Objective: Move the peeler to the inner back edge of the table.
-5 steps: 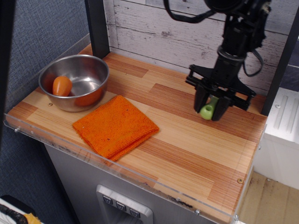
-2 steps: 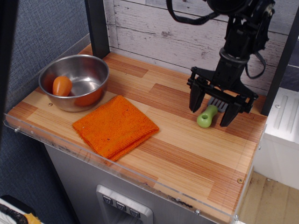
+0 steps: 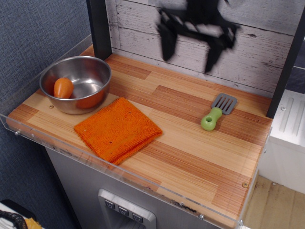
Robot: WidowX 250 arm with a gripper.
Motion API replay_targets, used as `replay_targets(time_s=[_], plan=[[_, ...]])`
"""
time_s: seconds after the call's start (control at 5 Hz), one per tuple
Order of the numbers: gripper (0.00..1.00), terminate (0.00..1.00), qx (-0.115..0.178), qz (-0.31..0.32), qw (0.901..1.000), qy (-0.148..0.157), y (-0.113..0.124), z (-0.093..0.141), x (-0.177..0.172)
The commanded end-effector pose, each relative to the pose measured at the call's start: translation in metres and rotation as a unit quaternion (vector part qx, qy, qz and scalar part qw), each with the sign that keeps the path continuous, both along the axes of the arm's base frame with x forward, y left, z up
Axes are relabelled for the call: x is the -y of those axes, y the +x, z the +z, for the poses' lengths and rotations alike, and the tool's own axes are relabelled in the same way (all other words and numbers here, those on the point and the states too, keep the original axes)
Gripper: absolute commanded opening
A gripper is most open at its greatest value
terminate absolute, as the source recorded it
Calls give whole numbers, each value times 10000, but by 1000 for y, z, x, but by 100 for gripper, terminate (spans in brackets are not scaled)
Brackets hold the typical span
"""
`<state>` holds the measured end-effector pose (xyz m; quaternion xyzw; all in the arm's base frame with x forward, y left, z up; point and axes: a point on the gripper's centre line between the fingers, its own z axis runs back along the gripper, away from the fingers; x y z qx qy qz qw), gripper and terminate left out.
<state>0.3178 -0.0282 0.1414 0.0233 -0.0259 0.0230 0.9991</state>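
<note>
the gripper point(image 3: 189, 42) has lifted clear away from the peeler point(image 3: 218, 112) since a moment ago, when its fingers straddled the green handle, and now it's a blurred dark shape up against the plank wall point(image 3: 267, 52), fingers spread wide and holding nothing. the peeler lies flat on the table point(image 3: 190, 157) near the back right, well below and to the right of the claw, grey slotted head toward the wall. further left sit the orange cloth point(image 3: 117, 129) and the steel bowl point(image 3: 75, 84) with an orange thing point(image 3: 63, 88) inside.

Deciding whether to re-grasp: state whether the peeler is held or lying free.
Lying free. The peeler lies flat on the table; the open pincer is raised well above it.
</note>
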Motion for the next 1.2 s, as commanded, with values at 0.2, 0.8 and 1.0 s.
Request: replay_targets(time_s=[0.2, 0.8, 1.0], plan=[[100, 0, 354, 2, 9993, -99, -46, 35, -57], [100, 0, 244, -321, 9992, -35, -47, 28, -59], [100, 100, 244, -321, 9992, -35, -47, 28, -59]])
